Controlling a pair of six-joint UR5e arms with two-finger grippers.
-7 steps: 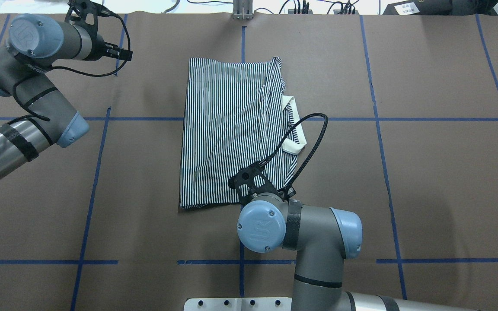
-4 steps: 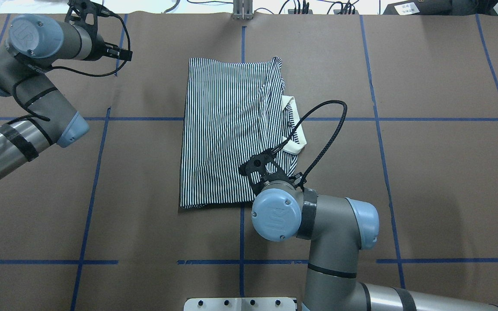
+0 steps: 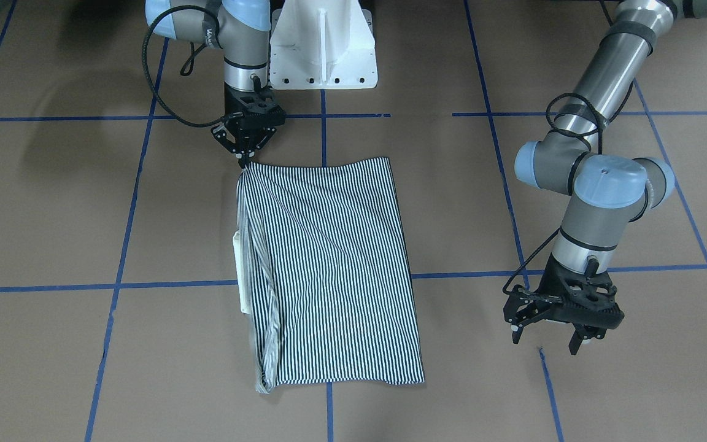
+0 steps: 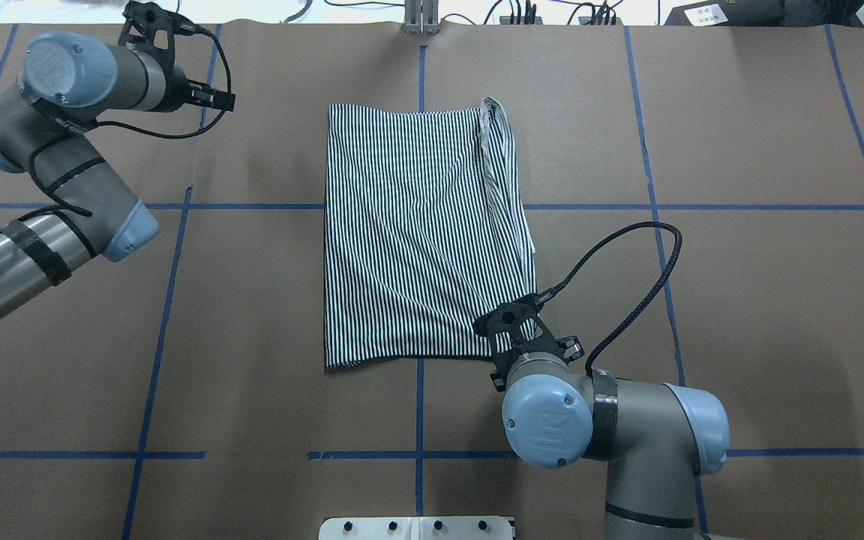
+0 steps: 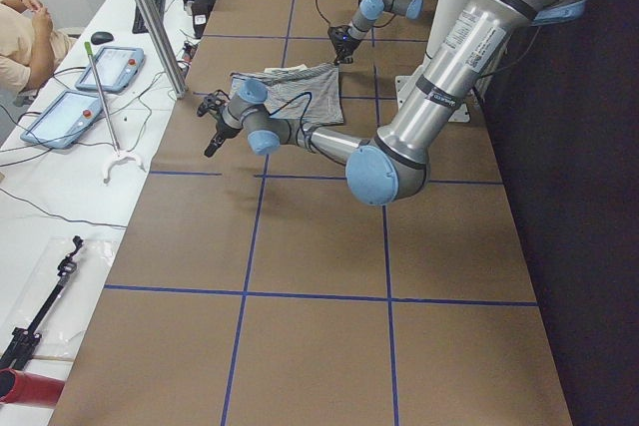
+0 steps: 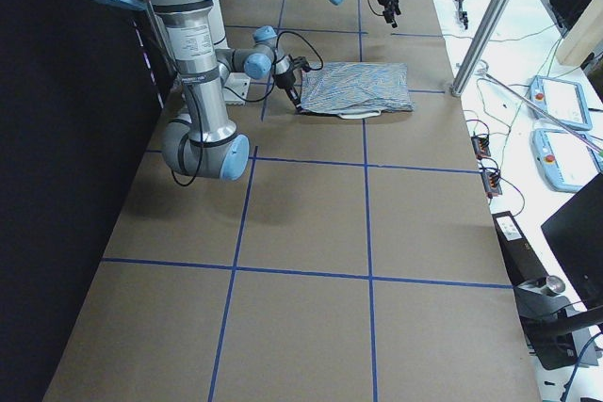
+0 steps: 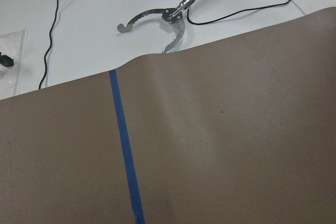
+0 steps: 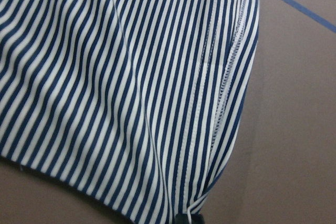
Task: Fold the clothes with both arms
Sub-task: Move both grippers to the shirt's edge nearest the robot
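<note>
right end effector (image 3: 243, 158) clamped a corner of the polo shirt (image 3: 329, 270); left end effector (image 3: 545, 341) hung apart, well away.

The striped shirt (image 6: 363, 89) lies folded flat on the brown desk (image 6: 301, 308), with a pale edge peeking from under its near side. The near arm's right hand (image 6: 297, 104) meets the shirt's corner on the robot's side; its fingers pinch the cloth. The far arm's left hand (image 6: 391, 14) hangs well beyond the shirt, apart from it. A metal post (image 6: 482, 35) stands just past the shirt's other end.
</note>
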